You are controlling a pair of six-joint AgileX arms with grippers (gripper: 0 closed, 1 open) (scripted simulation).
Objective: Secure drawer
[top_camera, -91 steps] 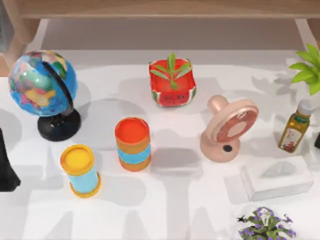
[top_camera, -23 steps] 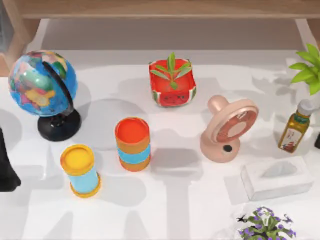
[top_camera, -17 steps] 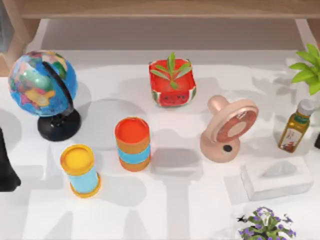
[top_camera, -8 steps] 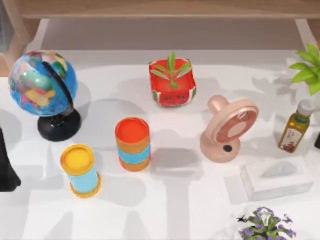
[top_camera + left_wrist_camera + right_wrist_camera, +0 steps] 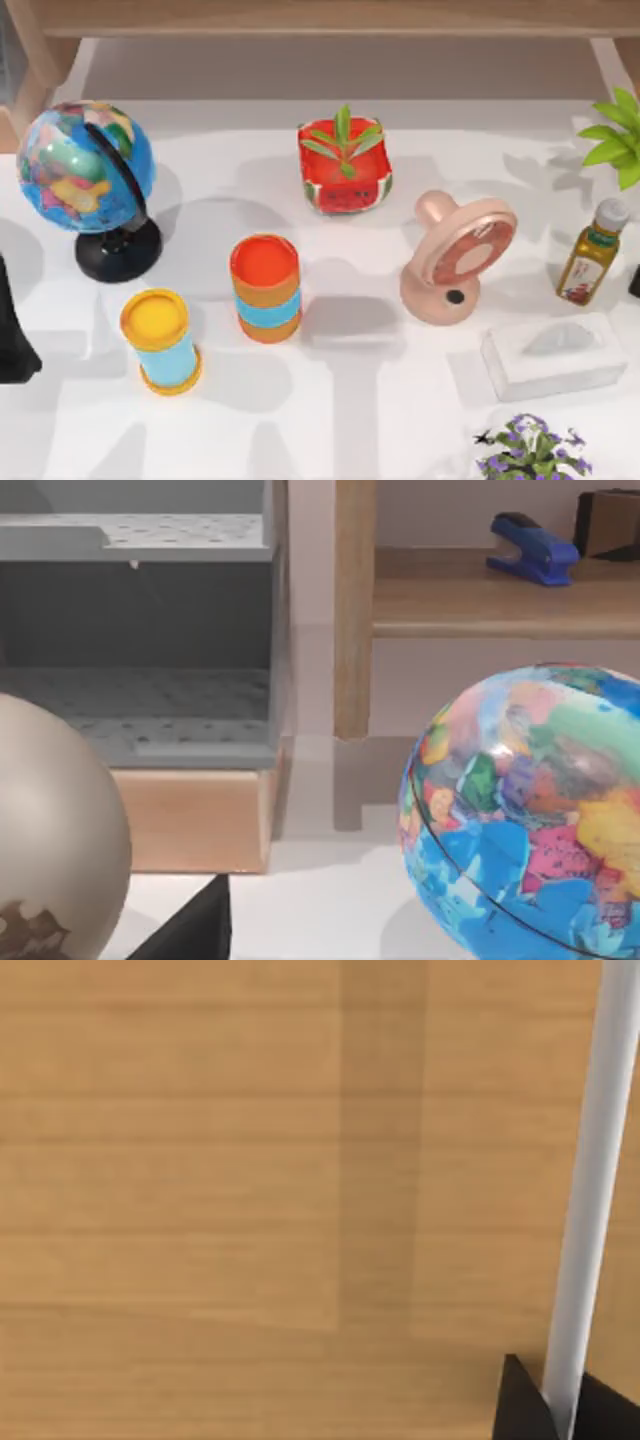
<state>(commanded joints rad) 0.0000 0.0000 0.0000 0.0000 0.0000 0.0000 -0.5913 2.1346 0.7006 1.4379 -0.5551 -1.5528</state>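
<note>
One grey two-tier drawer [image 5: 135,710] unit behind and left of globe [image 5: 530,810]

White table [image 5: 350,410] carries globe [image 5: 85,165], fan [image 5: 460,255], canisters [image 5: 265,288].

Rendered study or office desk setting. White table [image 5: 330,420] is backed by a wooden shelf unit [image 5: 480,600], on which a blue stapler [image 5: 533,550] is kept. Desk items noted: globe [image 5: 85,170], tissue box [image 5: 553,356], pink fan [image 5: 458,257], potted plants.

Overhead and low left wrist cameras share the globe [image 5: 85,167]
</note>
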